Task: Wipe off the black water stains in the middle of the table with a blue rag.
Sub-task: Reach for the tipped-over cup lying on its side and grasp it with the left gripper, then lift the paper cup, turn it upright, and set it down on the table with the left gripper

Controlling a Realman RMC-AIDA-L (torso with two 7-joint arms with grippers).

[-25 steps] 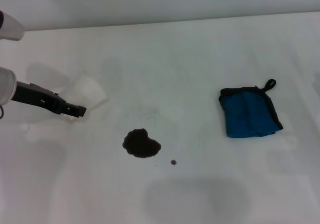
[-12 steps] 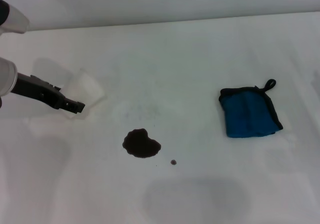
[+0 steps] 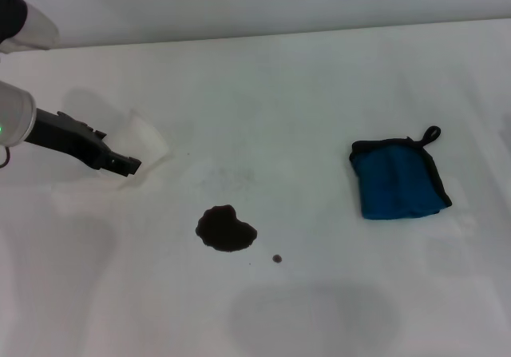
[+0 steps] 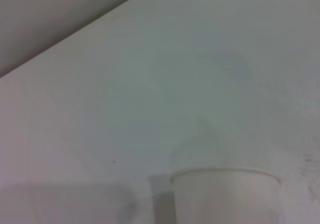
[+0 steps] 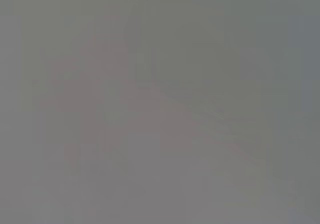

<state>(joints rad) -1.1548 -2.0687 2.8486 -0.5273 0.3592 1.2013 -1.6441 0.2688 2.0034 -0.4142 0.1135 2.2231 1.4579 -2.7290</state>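
Head view: white table; black water stains near the middle, one blotch with a tiny dot just to its right. Blue rag lies flat well to the right, untouched. Left gripper reaches in from the left edge, beside a pale cup; its pincer is apart. Left wrist view: cup lying on its side on the table. Right wrist view: featureless grey; right gripper not seen.

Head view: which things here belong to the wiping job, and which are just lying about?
Job:
- black water stains, mid-table
- blue rag, on the robot's right
- table

Lying about:
- pale cup, beside the left gripper
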